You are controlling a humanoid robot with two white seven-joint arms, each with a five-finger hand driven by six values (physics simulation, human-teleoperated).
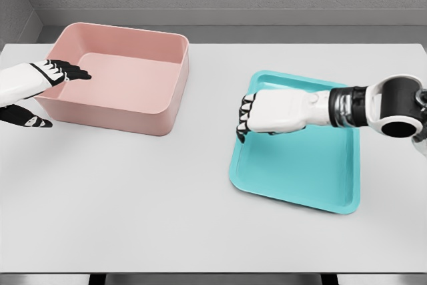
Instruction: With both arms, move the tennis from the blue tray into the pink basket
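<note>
White table carrying a pink basket at left and a blue tray at right, well apart. Left hand spread over basket's left rim. Right hand curled over tray's left edge; tennis ball hidden, grasp unclear.

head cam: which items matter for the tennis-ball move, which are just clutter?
Job items:
- blue tray
- pink basket
- right hand, fingers curled down over the tray's left edge
- left hand, at the basket's left rim

Tennis ball: not visible.

Just there:
- white table
</note>
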